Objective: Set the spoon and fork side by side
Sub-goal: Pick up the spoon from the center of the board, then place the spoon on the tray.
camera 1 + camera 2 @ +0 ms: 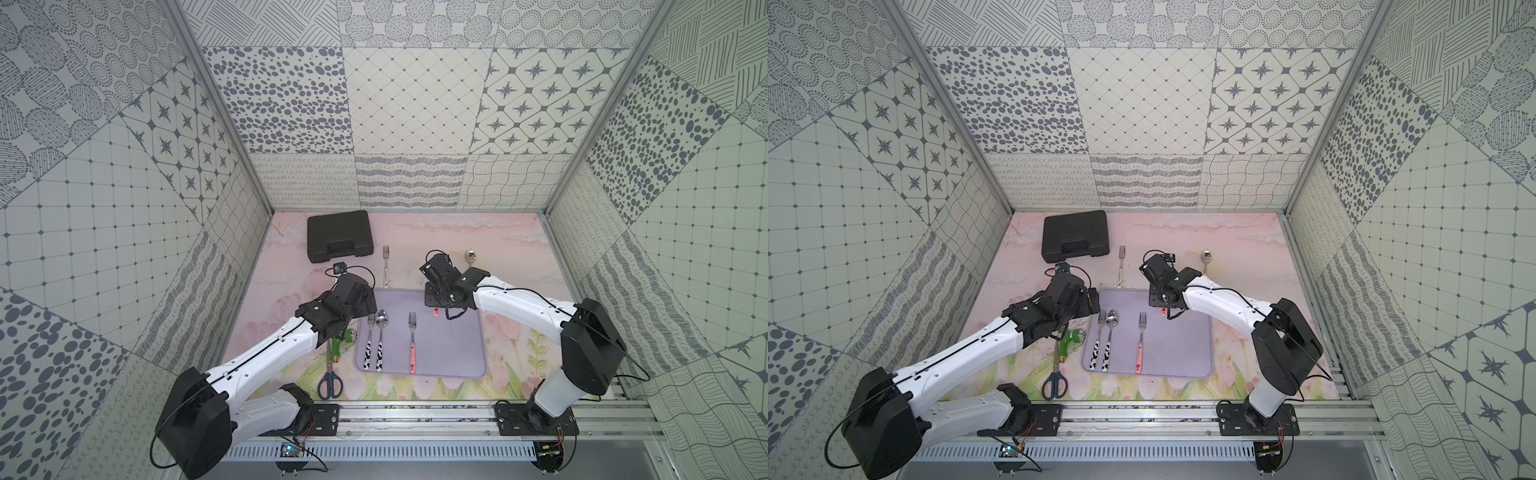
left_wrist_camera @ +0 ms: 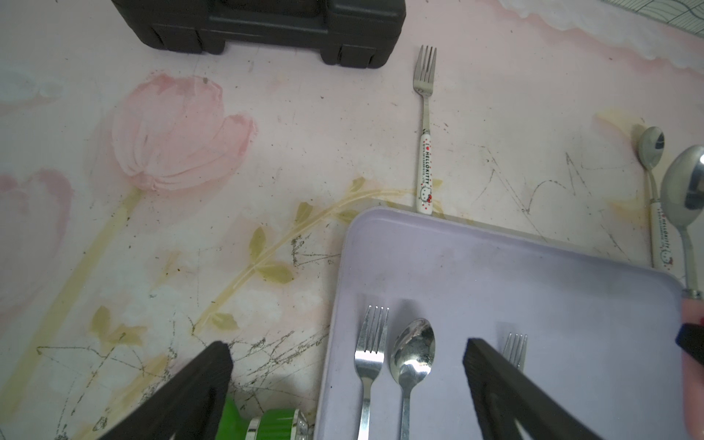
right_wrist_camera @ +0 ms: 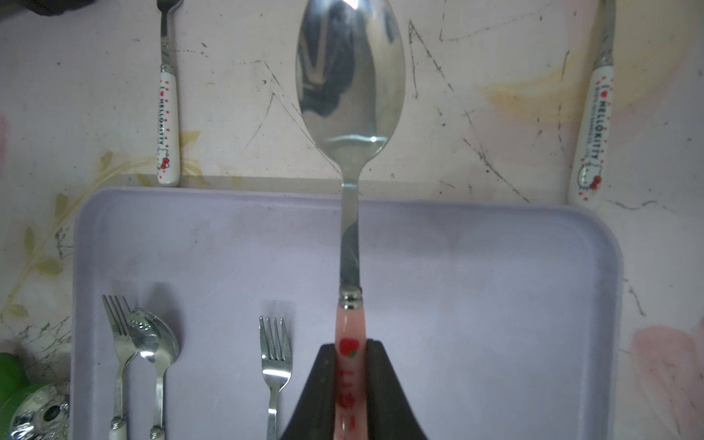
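Left wrist view looks out past the left gripper (image 2: 346, 348), its jaws spread wide with nothing between them, hovering over the left edge of the lilac tray (image 2: 533, 274). A green nozzle (image 2: 274, 426) sits on the table close under this gripper, just off the tray. Right ahead of its fingertips, a cow-patterned fork (image 2: 369, 354) and a cow-patterned spoon (image 2: 413, 350) lie close together on the tray. Farther right, between the two grippers, the pink-handled fork (image 3: 275, 354) lies flat on the tray with its tines pointing away, apart from that pair and just left of the right gripper (image 3: 352, 348). That gripper is clamped on the handle of the pink-handled spoon (image 3: 350, 87), which it holds off the tray, the bowl reaching ahead of its fingertips past the tray's far edge. Beyond that edge, a white-handled fork (image 3: 167, 122) lies on the table to this gripper's left and a white-handled spoon (image 3: 594, 133) to its right.
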### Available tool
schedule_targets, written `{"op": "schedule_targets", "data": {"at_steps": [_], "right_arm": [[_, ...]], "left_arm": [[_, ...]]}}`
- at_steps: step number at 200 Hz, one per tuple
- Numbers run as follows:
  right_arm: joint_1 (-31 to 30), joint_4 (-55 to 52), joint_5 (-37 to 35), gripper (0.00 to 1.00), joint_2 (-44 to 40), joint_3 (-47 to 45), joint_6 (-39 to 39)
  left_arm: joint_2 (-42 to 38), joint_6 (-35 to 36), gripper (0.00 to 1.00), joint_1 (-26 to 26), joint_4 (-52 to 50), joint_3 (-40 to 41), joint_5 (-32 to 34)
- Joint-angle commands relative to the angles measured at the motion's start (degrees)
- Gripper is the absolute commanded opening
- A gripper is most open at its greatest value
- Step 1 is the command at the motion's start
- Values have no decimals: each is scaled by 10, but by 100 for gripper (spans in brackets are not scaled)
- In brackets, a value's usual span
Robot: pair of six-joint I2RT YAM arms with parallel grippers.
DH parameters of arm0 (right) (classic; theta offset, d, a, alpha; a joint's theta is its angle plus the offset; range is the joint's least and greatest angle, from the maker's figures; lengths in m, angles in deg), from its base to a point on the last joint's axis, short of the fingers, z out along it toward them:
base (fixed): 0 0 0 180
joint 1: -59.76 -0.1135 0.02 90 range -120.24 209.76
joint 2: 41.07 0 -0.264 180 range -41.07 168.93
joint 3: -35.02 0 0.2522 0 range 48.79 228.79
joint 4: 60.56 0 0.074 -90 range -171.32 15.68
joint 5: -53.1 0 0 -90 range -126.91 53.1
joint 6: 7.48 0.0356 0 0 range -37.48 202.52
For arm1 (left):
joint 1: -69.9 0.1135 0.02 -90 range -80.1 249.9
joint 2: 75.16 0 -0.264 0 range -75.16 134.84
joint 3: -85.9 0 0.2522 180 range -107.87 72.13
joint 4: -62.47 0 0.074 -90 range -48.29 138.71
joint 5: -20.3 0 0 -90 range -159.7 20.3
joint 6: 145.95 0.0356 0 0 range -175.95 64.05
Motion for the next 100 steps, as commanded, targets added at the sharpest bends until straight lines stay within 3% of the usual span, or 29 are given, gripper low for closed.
{"op": "schedule_targets", "data": {"at_steps": [1,100], "right_arm": [[-29,22,-20,3,-29,-33,51],[-144,40,-28,3,-43,-136,173]], "left_arm": [[-6,3,100,3,-4,4,14],[-9,3,100,3,-6,8,24]]}}
